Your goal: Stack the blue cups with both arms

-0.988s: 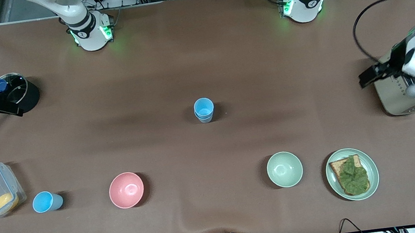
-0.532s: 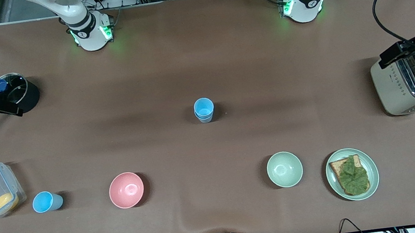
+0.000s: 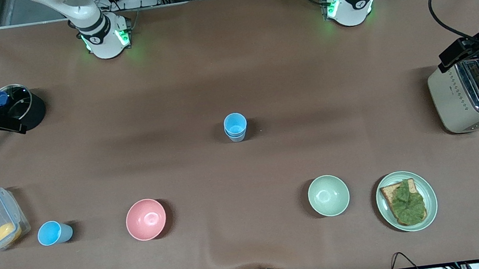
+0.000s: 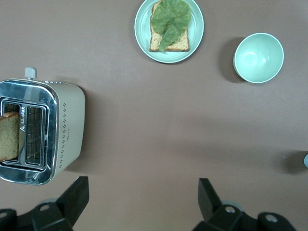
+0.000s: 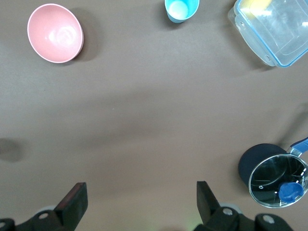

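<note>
Cups (image 3: 235, 127) sit stacked mid-table; left claw (image 4: 142, 199) and right claw (image 5: 139, 202) both spread apart.

I can read no text, brand, number or sign here. The cream and chrome metal toaster (image 3: 472, 96) carries rows of small dark marks on its side, but they are too small to read. The two white round arm bases with green lights (image 3: 105, 37) show a small dark mark each, and it is also not readable.
</note>
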